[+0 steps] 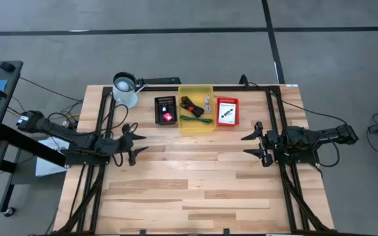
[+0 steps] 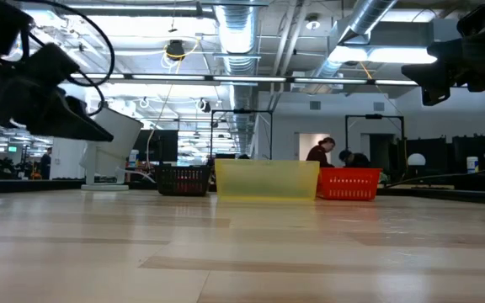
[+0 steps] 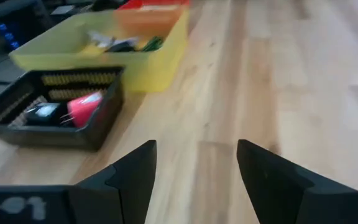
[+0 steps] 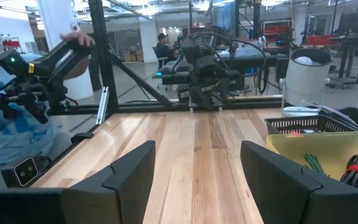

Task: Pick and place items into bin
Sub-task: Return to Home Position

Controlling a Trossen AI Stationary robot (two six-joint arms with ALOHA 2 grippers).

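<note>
Three small bins stand in a row at the table's far side. The yellow bin (image 1: 196,108) holds a black coiled cable (image 1: 189,105), a green stick (image 1: 197,119) and a small silver-grey part (image 1: 207,103). The black bin (image 1: 165,110) holds a pink-red piece (image 1: 168,117). A white-and-black piece (image 1: 226,111) lies in the red bin (image 1: 219,122). My left gripper (image 1: 135,145) hovers open over the table's left half, nearer than the black bin (image 3: 48,115). My right gripper (image 1: 254,144) hovers open over the right half, facing the left arm (image 4: 207,68).
A white cup (image 1: 125,88) stands at the far edge, left of the black bin. Bare wood lies between the two grippers and toward the near edge. Black frame rails (image 1: 277,118) run along both sides. A person (image 4: 5,124) sits beyond the table's left side.
</note>
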